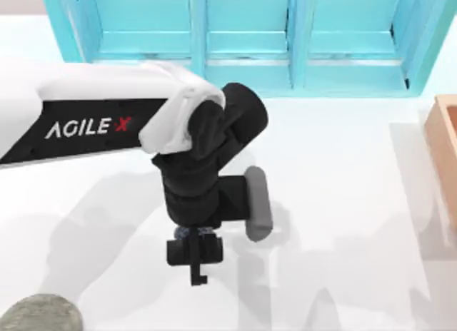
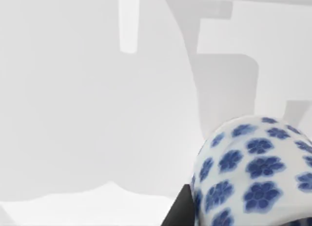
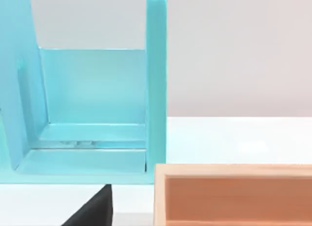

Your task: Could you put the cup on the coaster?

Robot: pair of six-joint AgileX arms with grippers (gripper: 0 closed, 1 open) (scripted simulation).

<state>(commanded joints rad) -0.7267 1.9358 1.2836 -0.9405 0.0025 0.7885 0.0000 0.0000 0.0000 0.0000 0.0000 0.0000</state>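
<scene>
Holding the cup (image 2: 253, 172) tight near the middle of the counter (image 1: 343, 202), my left hand (image 1: 194, 247) could drop it short of the far coaster (image 1: 39, 313) if the grip slips

cup (image 2: 253, 172) x1 | coaster (image 1: 39, 314) x1 | cabinet (image 1: 250, 38) x1 | wood box (image 1: 444, 142) x1

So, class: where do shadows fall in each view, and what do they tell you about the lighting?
Top view: soft grey shadows of the left arm spread over the table below it. Left wrist view: blocky shadows beyond the cup. Right wrist view: the blue cabinet looks evenly lit.
</scene>
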